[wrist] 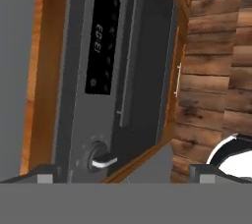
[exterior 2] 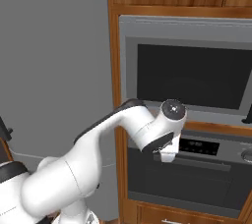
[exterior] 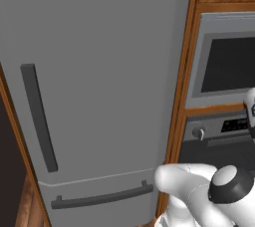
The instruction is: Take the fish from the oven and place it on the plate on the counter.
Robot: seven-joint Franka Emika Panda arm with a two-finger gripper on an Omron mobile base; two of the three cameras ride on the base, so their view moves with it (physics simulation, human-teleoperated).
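Presumably light and slippery, the fish sits behind the oven (wrist: 128, 70) door ahead (gripper (wrist: 123, 175) fingers apart, empty); grasp mid-body.

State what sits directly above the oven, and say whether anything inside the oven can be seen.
Above the oven sits a grey-framed unit with a dark window. The oven door looks closed, so whatever is inside, racks or fish, is covered and cannot be seen.

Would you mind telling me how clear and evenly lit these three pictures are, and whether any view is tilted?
Left base view: flat, even light on the grey fridge, no glare, slightly soft. Right base view: the same even light, dark window of the upper unit without reflections. Hand view: rolled sideways, so the oven display strip runs vertically; its digits are sharp enough to read.
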